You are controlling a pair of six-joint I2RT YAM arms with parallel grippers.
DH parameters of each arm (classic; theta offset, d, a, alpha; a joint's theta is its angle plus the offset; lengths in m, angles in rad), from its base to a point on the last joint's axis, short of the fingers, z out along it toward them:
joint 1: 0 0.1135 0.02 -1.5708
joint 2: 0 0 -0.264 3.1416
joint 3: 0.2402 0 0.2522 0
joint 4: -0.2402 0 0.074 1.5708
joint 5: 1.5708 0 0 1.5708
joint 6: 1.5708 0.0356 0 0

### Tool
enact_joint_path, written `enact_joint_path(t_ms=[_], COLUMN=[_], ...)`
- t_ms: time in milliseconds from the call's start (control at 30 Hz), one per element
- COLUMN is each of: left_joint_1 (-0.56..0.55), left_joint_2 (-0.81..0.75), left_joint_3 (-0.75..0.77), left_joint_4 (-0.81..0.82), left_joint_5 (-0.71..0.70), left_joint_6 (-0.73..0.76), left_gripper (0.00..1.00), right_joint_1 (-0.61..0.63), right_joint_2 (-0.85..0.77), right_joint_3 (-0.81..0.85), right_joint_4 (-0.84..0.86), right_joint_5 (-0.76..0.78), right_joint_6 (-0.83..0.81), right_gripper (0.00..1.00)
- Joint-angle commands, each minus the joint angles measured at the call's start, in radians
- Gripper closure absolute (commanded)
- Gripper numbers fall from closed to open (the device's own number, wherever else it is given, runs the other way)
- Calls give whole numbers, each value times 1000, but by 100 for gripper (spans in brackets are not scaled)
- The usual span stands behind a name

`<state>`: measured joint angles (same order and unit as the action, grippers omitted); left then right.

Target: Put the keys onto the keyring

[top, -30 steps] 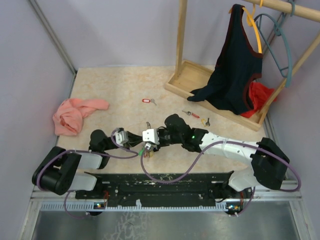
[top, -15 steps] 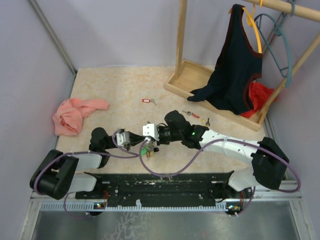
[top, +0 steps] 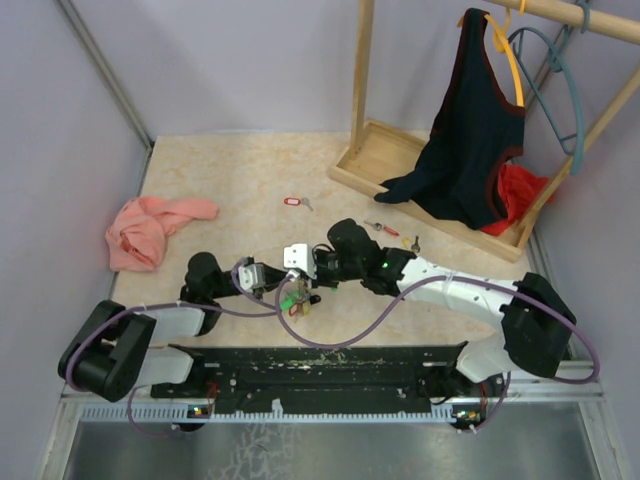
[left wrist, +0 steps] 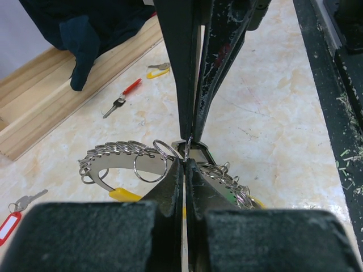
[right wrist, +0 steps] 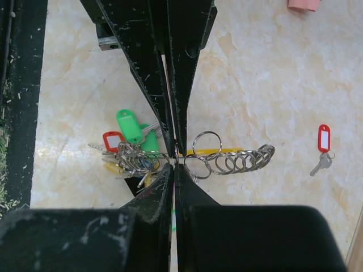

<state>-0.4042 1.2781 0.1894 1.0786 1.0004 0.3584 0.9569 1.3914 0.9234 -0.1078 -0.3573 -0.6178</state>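
Your left gripper (left wrist: 182,165) and right gripper (right wrist: 173,168) both pinched fully closed, tip to tip on the keyring (right wrist: 238,161), tagged keys (right wrist: 129,127) bunched at its end; near edge of the beige marbled table (top: 220,170), red-tagged key (top: 293,202) lying well apart, lilac walls (top: 250,60) around; since a second ago, left wrist edged right, right wrist drawn back slightly, loose keys unmoved

Bare tabletop (top: 240,180) ahead (rack base (top: 372,160) right)
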Motion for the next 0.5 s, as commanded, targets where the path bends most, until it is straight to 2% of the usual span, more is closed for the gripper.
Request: enact_joint_path(t_ms=[0, 100, 233, 333, 467], left_joint_1=[-10, -8, -7, 0, 0], left_joint_2=[51, 136, 231, 238, 191], left_joint_3=[-23, -63, -69, -72, -66], left_joint_4=[214, 458, 630, 644, 543], left_joint_5=[-22, -39, -34, -44, -61], left_joint_6=[-93, -180, -254, -263, -228], left_gripper=[100, 100, 100, 100, 100], right_joint_1=[3, 0, -4, -4, -4], right_joint_2=[2, 2, -2, -10, -26], right_joint_3=[81, 89, 91, 91, 91], right_joint_4=[73, 51, 41, 30, 20], right_joint_5=[-70, -70, -74, -73, -87], right_joint_6=[17, 11, 8, 4, 0], right_gripper=[100, 100, 98, 94, 87])
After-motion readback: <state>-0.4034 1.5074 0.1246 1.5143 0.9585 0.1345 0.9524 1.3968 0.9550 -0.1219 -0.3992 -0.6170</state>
